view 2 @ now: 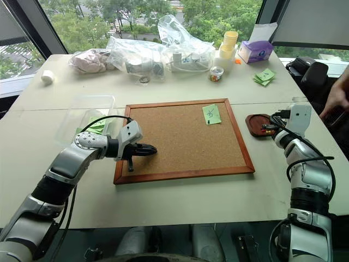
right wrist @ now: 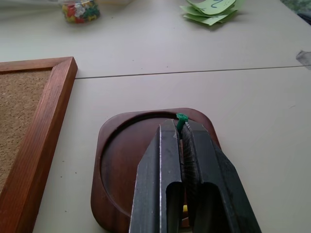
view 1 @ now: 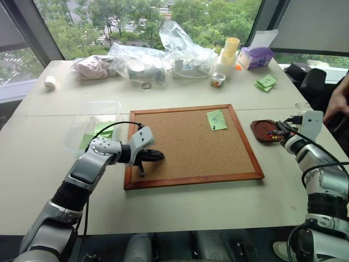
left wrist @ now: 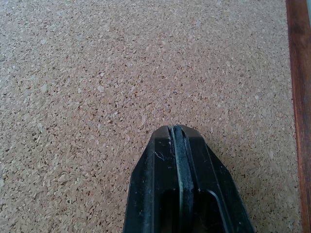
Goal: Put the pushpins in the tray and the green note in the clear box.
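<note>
The right gripper (right wrist: 181,127) hangs over the tray (right wrist: 121,155), its two black fingers pressed together on a green pushpin (right wrist: 181,120) whose head pokes out at the tips. The tray, a glossy reddish-brown dish, sits on the white table (view 1: 180,207) just beside the right edge of the cork board (view 1: 185,144), apart from its wooden frame. Inside the tray, under the fingers, small coloured specks (view 2: 266,129) show; they look like pins already lying there, though their number cannot be told. The left gripper (left wrist: 177,133) rests low over the left part of the cork board, fingers closed flat against each other with nothing between them. The green note (view 1: 216,119), marked with a dark scribble, lies on the upper right part of the cork surface; whether a pin fixes it cannot be told. The clear box (view 1: 92,128) stands on the table to the left of the board, just beside its frame, and light-green paper (view 1: 95,134) shows through its walls. Farther back, a small jar (right wrist: 80,9) holds a mass of multicoloured pins. A bunch of green papers (view 1: 266,83) lies near the far right of the table, next to a purple tissue box (view 1: 256,56). Clear plastic bags (view 1: 163,60) with assorted contents line the far edge. A person's hand (view 1: 337,101) rests at the right side of the table.
</note>
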Motion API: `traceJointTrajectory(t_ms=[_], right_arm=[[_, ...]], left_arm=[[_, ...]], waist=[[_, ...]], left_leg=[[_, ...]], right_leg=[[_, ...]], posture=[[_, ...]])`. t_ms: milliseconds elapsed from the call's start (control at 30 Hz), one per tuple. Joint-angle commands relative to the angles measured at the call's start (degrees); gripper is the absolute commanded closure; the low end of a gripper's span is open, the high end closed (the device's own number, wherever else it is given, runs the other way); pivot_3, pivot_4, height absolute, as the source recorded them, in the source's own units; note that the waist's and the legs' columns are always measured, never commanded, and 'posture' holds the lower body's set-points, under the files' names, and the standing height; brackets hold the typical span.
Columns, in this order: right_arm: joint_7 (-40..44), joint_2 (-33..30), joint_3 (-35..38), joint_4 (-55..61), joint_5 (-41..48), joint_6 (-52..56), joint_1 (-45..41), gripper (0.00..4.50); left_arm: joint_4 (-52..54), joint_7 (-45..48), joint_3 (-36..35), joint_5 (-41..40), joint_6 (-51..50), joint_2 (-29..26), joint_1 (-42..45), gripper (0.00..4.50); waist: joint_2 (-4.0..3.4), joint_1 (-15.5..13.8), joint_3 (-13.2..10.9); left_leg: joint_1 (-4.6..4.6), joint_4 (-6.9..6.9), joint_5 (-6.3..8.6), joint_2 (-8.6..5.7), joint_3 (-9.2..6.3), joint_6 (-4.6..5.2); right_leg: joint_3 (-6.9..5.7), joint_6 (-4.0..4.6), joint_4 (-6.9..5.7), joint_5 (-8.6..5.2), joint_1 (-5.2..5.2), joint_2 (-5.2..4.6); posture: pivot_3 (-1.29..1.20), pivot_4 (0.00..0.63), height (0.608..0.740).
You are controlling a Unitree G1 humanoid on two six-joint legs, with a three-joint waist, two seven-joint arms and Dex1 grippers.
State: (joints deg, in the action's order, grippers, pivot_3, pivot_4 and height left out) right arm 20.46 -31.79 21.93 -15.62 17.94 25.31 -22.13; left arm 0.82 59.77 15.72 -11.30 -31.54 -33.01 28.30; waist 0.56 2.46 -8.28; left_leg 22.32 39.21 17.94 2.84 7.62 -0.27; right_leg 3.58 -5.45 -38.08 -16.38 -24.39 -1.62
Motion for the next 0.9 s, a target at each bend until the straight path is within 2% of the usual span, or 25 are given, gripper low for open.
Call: traceJointTrajectory(t_ms=[33, 100, 200, 233, 267, 367, 433, 467, 900], right_arm=[[0.73, -1.44, 0.20, -0.78, -0.37, -1.97, -1.79, 4.49], [0.97, -1.55, -0.25, -2.02, -0.65, -1.94, -2.16, 4.49], [1.30, -1.62, -0.82, -3.56, -0.88, -1.71, -2.44, 3.63], [1.49, -1.67, -0.89, -4.12, -0.99, -1.95, -2.54, 3.28], [1.65, -1.76, -0.99, -4.58, -1.13, -2.16, -2.62, 2.68], [1.90, -1.94, -1.11, -5.07, -1.26, -2.38, -2.75, 1.34], [1.91, -1.96, -1.09, -5.19, -1.27, -2.50, -2.82, 0.27], [1.89, -1.99, -1.08, -5.25, -1.31, -2.54, -2.85, 0.02], [2.72, -1.61, -1.80, -2.90, -1.77, -6.43, -4.49, 0.02]], left_arm=[[-0.50, 1.15, 2.13, 0.57, 0.22, 0.33, -0.22, 4.50], [-0.52, 1.08, 2.16, 0.60, 0.21, 0.22, -0.20, 4.50], [-0.33, 1.02, 2.06, 0.67, 0.24, -0.10, -0.43, 4.50], [-0.24, 1.01, 2.04, 0.70, 0.22, -0.18, -0.50, 4.50], [-0.17, 0.97, 2.02, 0.73, 0.16, -0.24, -0.56, 4.50], [-0.01, 0.95, 1.97, 0.82, 0.08, -0.35, -0.68, 4.50], [-0.03, 0.95, 1.93, 0.87, 0.08, -0.38, -0.66, 4.50], [-0.07, 0.96, 1.88, 0.91, 0.11, -0.44, -0.64, 4.50], [-0.65, 1.54, 1.81, 1.41, 0.80, -1.14, -0.41, 4.50]], waist=[[0.00, -0.13, 0.00], [0.00, -0.17, 0.00], [0.00, -0.15, 0.00], [0.00, -0.13, 0.00], [0.00, -0.10, 0.00], [0.00, -0.08, 0.00], [0.00, -0.08, 0.00], [0.00, -0.08, 0.00], [0.00, 0.01, 0.00]], left_leg=[[0.00, 0.00, 0.00, -0.01, 0.00, 0.00], [0.02, 0.00, 0.01, -0.01, 0.00, 0.01], [0.02, 0.00, 0.01, -0.01, 0.00, 0.02], [0.02, 0.00, 0.01, -0.01, 0.00, 0.02], [0.02, 0.00, 0.01, -0.01, 0.00, 0.01], [0.02, 0.00, 0.01, -0.01, 0.00, 0.01], [0.02, 0.00, 0.01, 0.00, 0.00, 0.01], [0.02, 0.00, 0.01, 0.00, 0.00, 0.01], [0.02, 0.00, 0.01, 0.00, 0.01, 0.01]], right_leg=[[0.01, 0.00, 0.00, 0.00, 0.01, -0.02], [0.03, 0.00, 0.03, 0.00, 0.01, -0.03], [0.04, -0.01, 0.03, 0.00, 0.01, -0.03], [0.04, -0.01, 0.03, 0.00, 0.01, -0.03], [0.04, -0.01, 0.03, 0.00, 0.00, -0.03], [0.04, -0.01, 0.03, 0.00, 0.00, -0.03], [0.04, -0.01, 0.03, 0.00, 0.01, -0.03], [0.05, -0.01, 0.03, 0.00, 0.01, -0.02], [0.05, -0.01, 0.03, 0.00, 0.01, -0.01]], posture=[[0.00, 0.150, 0.738], [0.00, 0.150, 0.738], [0.00, 0.150, 0.738], [0.00, 0.150, 0.738], [0.00, 0.150, 0.738], [0.00, 0.150, 0.738], [0.00, 0.150, 0.738], [0.00, 0.150, 0.738], [0.00, 0.150, 0.738]])
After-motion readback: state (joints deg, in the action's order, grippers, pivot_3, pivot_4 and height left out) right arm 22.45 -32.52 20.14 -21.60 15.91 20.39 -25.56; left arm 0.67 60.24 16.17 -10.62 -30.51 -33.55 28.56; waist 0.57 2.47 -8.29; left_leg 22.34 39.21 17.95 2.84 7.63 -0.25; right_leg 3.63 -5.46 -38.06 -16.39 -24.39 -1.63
